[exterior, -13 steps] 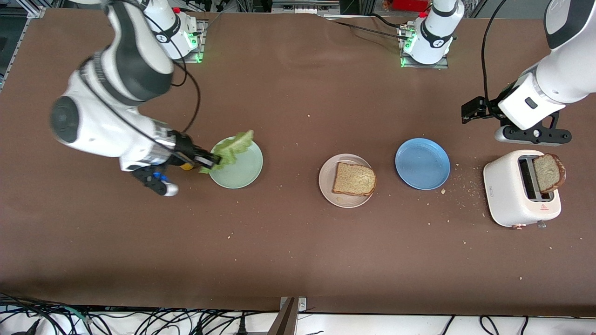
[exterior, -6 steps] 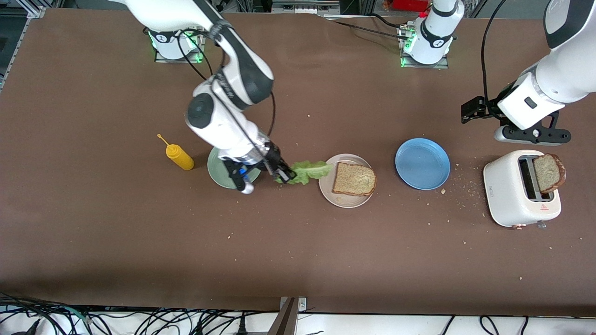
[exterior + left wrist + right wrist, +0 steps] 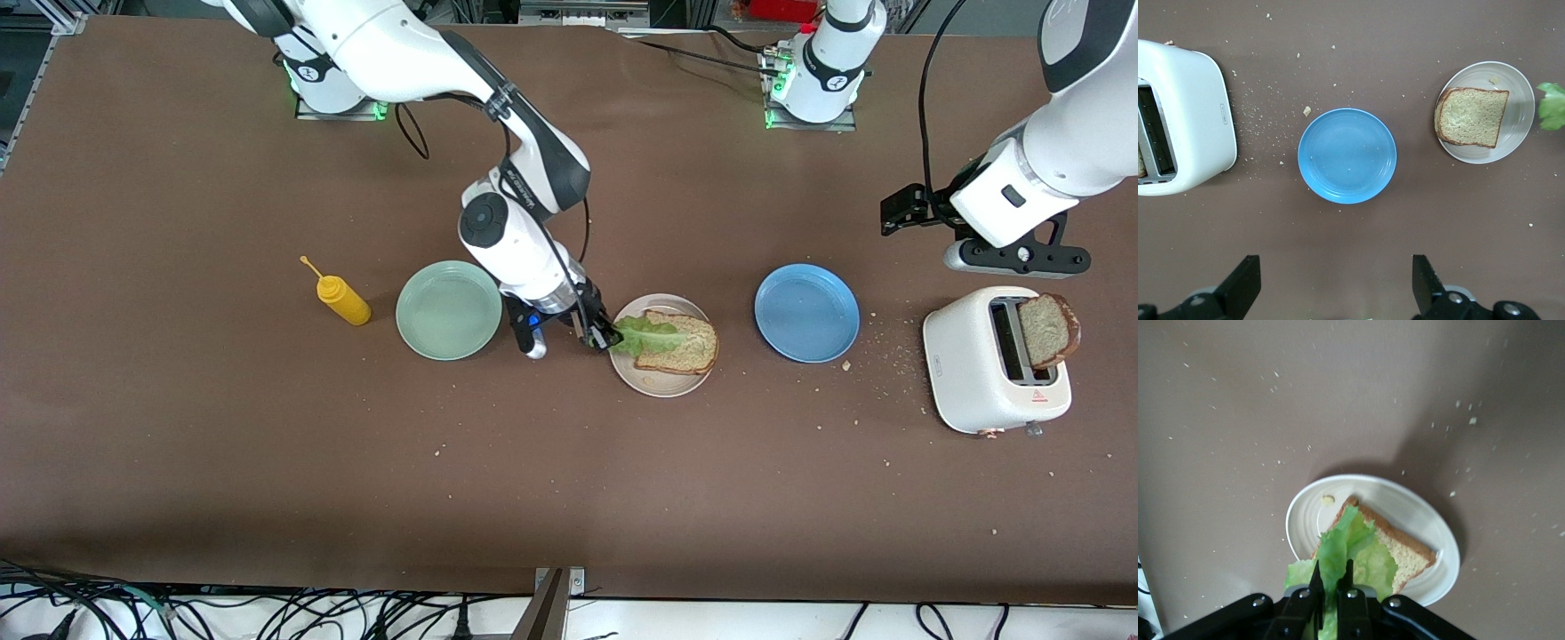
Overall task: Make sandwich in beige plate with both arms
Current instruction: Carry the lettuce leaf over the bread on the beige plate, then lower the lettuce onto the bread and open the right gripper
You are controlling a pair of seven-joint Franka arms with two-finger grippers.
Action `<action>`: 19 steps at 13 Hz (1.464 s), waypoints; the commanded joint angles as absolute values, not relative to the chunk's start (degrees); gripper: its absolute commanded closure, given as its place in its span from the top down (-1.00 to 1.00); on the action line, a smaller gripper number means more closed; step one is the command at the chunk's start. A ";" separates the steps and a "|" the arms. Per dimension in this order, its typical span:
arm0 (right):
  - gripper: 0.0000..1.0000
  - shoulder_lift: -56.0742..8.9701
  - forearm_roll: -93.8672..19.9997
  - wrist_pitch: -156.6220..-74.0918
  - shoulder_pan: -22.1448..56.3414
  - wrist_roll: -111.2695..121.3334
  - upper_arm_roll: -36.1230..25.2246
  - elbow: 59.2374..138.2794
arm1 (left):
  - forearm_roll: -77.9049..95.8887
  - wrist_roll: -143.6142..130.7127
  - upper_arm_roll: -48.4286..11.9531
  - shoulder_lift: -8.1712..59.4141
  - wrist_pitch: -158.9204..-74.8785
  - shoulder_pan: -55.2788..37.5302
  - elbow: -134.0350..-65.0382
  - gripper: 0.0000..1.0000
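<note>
**Holding lettuce over the bread on the beige plate**

Gripping a crinkled green lettuce leaf (image 3: pixel 653 335) between fingers pressed together, the right arm's black two-finger tool (image 3: pixel 606 339) hangs over the rim of the round, pale beige glossy plate (image 3: pixel 656 380) on its right-arm side. The leaf stretches out from the tool above a square slice of brown-crusted wholemeal bread (image 3: pixel 683 349) that lies flat on that plate. In the right wrist view the leaf (image 3: pixel 1350 555) covers one corner of the slice (image 3: pixel 1408 553).

On the brown worktop (image 3: pixel 569 480), the beige plate lies between a round mint-green plate (image 3: pixel 449 310) and a round blue plate (image 3: pixel 806 312), all three in a row. A yellow squeeze bottle (image 3: pixel 341 299) lies just beside the green plate, toward the right arm's end. A white two-slot toaster (image 3: pixel 978 364) stands toward the left arm's end, a second slice of brown bread (image 3: pixel 1047 330) sticking up from one slot, crumbs scattered around.

Above and just beside the toaster, the left arm waits, its tool (image 3: pixel 1335 287) with fingers wide apart, holding nothing.
</note>
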State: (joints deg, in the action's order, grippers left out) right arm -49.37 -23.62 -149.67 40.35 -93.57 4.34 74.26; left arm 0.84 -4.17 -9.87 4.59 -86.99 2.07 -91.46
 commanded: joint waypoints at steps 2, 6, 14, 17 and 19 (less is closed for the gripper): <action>-1.00 -58.35 -24.43 -156.69 41.22 -98.43 6.67 65.13 | -0.09 -3.34 -9.76 4.31 -85.87 1.85 -90.62 1.00; -1.00 -61.08 -24.35 -159.87 43.15 -100.28 8.26 65.21 | -0.09 -3.34 -9.76 4.31 -85.87 1.85 -90.62 1.00; -1.00 -61.00 -19.07 -159.00 43.33 -99.93 8.09 66.53 | -0.09 -3.34 -9.76 4.31 -85.87 1.85 -90.62 1.00; 0.31 -60.91 -19.07 -158.99 43.42 -100.02 8.09 66.53 | -0.09 -3.34 -9.76 4.31 -85.87 1.85 -90.62 1.00; 0.67 -60.91 -18.90 -158.99 43.42 -100.02 8.09 66.53 | -0.09 -3.34 -9.76 4.31 -85.87 1.85 -90.62 1.00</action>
